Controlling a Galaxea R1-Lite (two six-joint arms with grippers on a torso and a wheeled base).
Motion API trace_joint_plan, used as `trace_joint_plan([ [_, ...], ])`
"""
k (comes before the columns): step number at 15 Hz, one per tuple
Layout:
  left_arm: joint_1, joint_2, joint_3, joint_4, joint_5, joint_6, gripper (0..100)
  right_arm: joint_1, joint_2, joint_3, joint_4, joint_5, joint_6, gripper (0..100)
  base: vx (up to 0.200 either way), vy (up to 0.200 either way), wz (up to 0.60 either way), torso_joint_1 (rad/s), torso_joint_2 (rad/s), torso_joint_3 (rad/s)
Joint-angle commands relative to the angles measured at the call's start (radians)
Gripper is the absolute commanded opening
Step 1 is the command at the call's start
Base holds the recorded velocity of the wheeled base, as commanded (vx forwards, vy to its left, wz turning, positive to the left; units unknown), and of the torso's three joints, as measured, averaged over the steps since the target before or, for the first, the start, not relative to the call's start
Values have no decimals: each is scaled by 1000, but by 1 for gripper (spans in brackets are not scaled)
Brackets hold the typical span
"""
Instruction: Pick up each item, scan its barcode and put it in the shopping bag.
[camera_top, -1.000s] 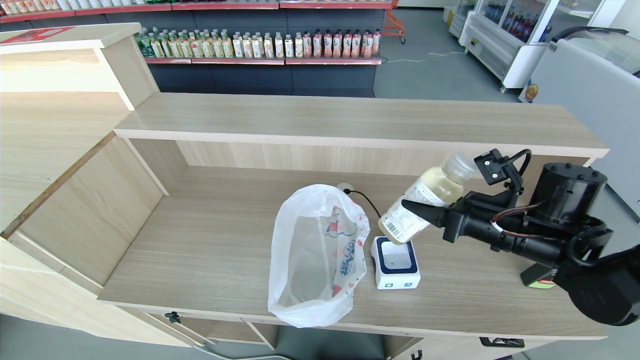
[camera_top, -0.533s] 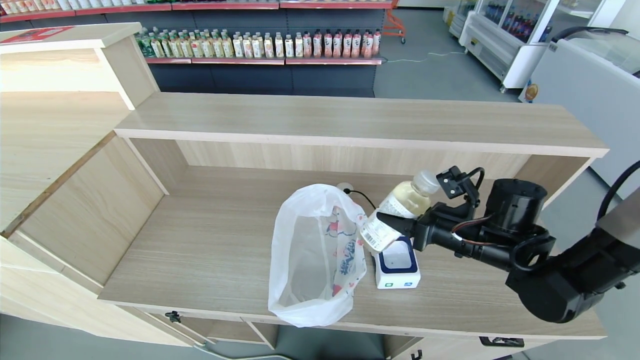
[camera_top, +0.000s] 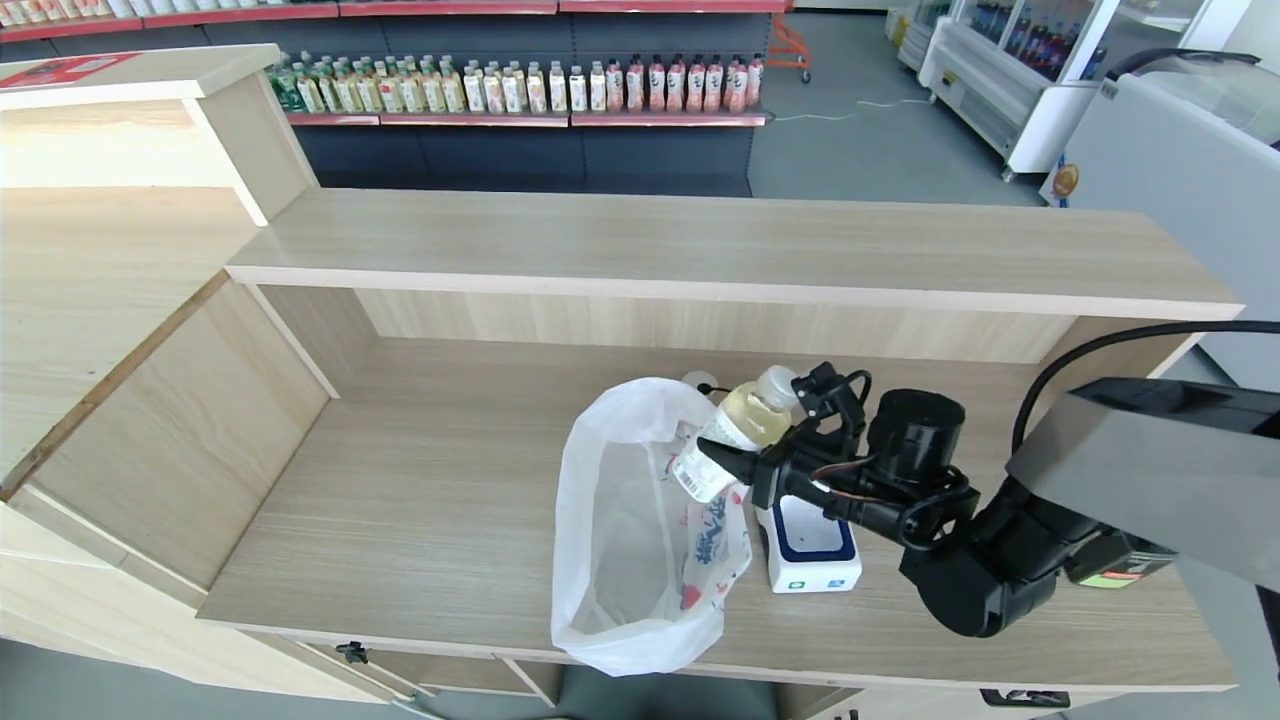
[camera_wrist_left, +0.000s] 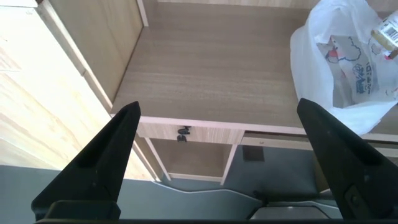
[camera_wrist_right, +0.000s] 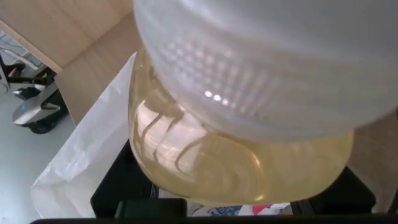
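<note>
Head camera overlooks the counter (camera_top: 450, 500); both wrist views share the bag (camera_wrist_left: 305, 56).

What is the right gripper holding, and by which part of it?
The right gripper holds the clear plastic bottle of pale yellow drink, tilted, its jaws around the labelled middle of the body.

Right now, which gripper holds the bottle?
The right gripper, shut on the drink bottle at the shopping bag; the left gripper hangs open and empty.

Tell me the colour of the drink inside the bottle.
Pale yellow; the bottle shows it best in the right wrist view.
</note>
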Motion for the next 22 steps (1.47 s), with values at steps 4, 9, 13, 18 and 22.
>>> trace_joint_plan([
  [4, 1, 0, 0, 0, 0, -1, 100, 18, 131, -60, -2, -1, -76, 0, 0, 0, 0, 0, 0, 0],
  [9, 1, 0, 0, 0, 0, -1, 100, 18, 179, -66, -2, -2, -143, 100, 0, 0, 0, 0, 0, 0],
  [13, 1, 0, 0, 0, 0, -1, 100, 35, 194, -85, -11, -39, -123, 100, 0, 0, 0, 0, 0, 0],
  [18, 1, 0, 0, 0, 0, -1, 100, 40, -5, -69, 41, -110, 204, 100, 0, 0, 0, 0, 0, 0],
  [22, 1, 0, 0, 0, 0, -4, 100, -57, -62, -35, 55, -114, 125, 100, 0, 0, 0, 0, 0, 0],
])
